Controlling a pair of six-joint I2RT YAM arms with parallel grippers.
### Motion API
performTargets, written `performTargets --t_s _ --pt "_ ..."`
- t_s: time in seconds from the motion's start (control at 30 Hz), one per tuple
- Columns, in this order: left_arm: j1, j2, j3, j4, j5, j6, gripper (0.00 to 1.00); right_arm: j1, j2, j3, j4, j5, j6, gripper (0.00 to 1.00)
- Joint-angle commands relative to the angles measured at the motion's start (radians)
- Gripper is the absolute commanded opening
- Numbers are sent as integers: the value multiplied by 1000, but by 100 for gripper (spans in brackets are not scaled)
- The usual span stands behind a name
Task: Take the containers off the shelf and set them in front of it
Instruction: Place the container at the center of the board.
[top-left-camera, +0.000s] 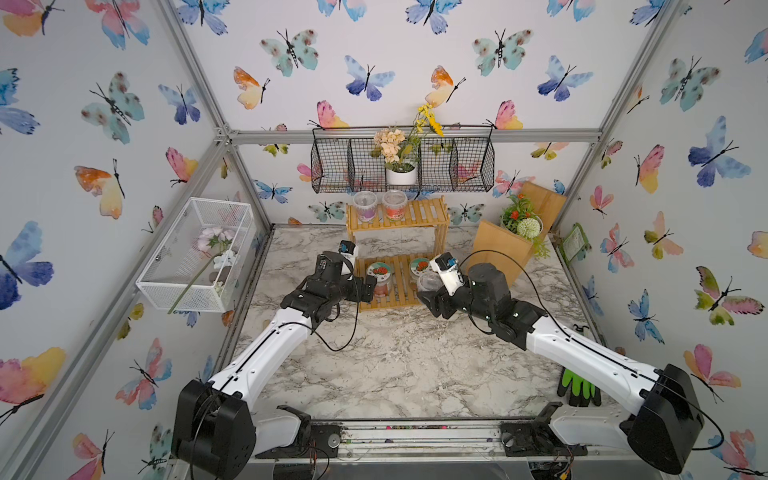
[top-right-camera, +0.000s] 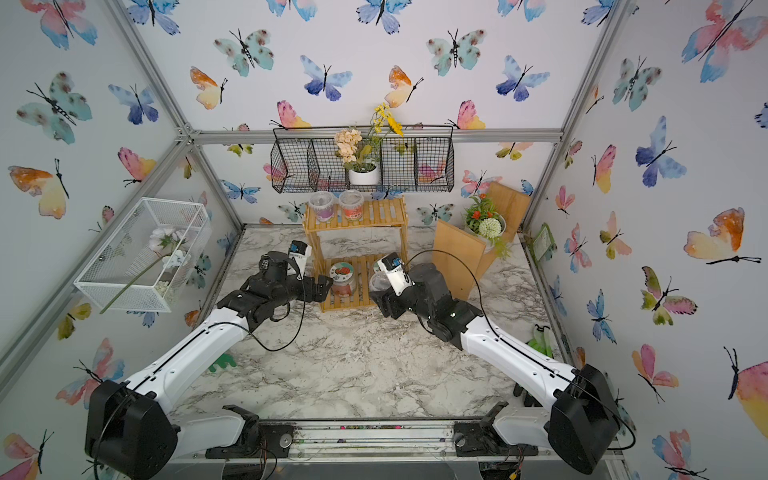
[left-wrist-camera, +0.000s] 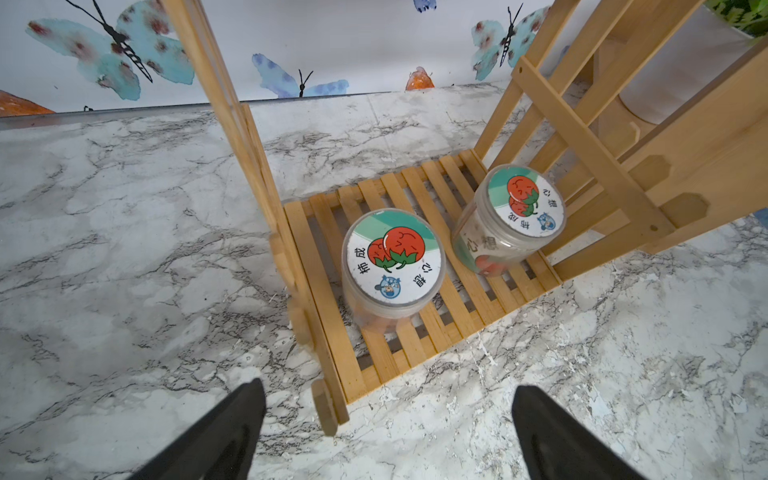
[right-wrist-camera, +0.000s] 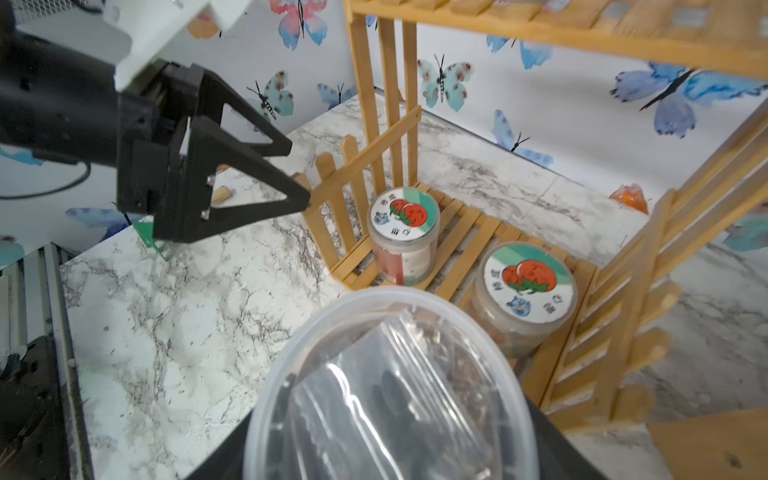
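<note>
Marbled tabletop (top-left-camera: 395, 365) is enclosed by butterfly-papered walls, and the bamboo shelf (top-left-camera: 419, 216) is stood at its back. On the upper tier the purple-labelled cup (top-left-camera: 365, 206) and the red-labelled cup (top-left-camera: 394, 205) are set side by side. On the lower tier the left jar (left-wrist-camera: 392, 257) and the right jar (left-wrist-camera: 525, 203) are kept upright, apart. The left gripper (left-wrist-camera: 388, 390) is spread wide and empty, just before that tier's left corner. A clear lidded cup (right-wrist-camera: 390, 374) is clasped by the right gripper (top-left-camera: 428, 291) in front of the right jar; contact with the tabletop cannot be told.
</note>
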Motion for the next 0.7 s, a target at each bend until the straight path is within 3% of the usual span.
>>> performTargets --t_s 0.0,0.3,0.67 --pt "-3 -47 -15 9 47 -10 99 19 -36 -92 119 70 60 47" --pt "-3 -104 -65 -19 89 -21 99 25 -66 -284 260 126 106 47" --pt "-3 -144 -86 -47 90 -12 99 25 45 -418 457 202 133 46"
